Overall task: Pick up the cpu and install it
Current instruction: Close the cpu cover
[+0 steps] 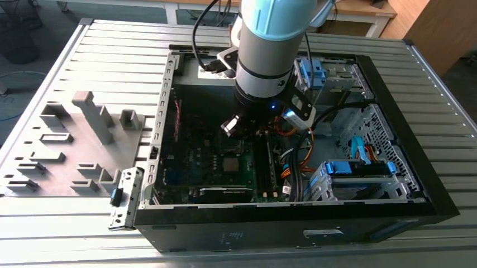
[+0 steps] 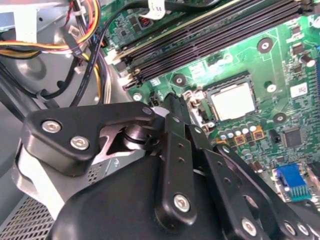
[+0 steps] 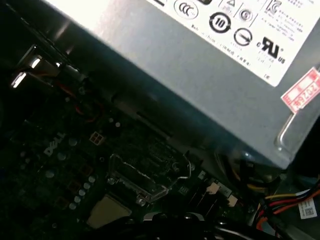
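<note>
The cpu [image 2: 232, 101] is a flat silver square lying in its socket on the green motherboard [image 2: 260, 65]; the exterior view shows the cpu [image 1: 233, 163] near the middle of the board. In the first wrist view the cpu [image 3: 107, 210] lies beside the raised metal socket frame [image 3: 145, 172]. My gripper [image 2: 171, 102] hangs a little above the board, off to one side of the socket, shut with nothing in it. From outside, the gripper [image 1: 247, 128] sits inside the open case, just behind the cpu.
The open computer case [image 1: 417, 184] lies on a slatted table. A grey power supply [image 3: 200, 65] with a white label, memory slots [image 2: 210, 35], bundled cables [image 2: 85, 55] and blue drive brackets [image 1: 358, 170] crowd around the board. A grey parts fixture [image 1: 75, 145] lies on the exterior view's left.
</note>
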Robot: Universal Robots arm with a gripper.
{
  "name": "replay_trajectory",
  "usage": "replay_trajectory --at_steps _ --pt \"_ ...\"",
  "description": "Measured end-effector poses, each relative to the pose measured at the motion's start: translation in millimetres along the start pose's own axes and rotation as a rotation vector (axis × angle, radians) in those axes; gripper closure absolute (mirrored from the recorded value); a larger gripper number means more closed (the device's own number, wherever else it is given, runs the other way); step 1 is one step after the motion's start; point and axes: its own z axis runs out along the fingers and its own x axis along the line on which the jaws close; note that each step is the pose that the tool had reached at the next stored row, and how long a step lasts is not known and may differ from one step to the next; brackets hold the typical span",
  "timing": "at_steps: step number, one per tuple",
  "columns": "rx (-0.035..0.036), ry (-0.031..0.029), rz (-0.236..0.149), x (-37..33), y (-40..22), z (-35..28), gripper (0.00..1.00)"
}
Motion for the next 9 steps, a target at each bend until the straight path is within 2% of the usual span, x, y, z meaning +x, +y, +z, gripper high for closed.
replay_trajectory --at_steps 9 --pt "-0.0035 -0.0008 0.000 1.8 -8.4 -0.8 0.89"
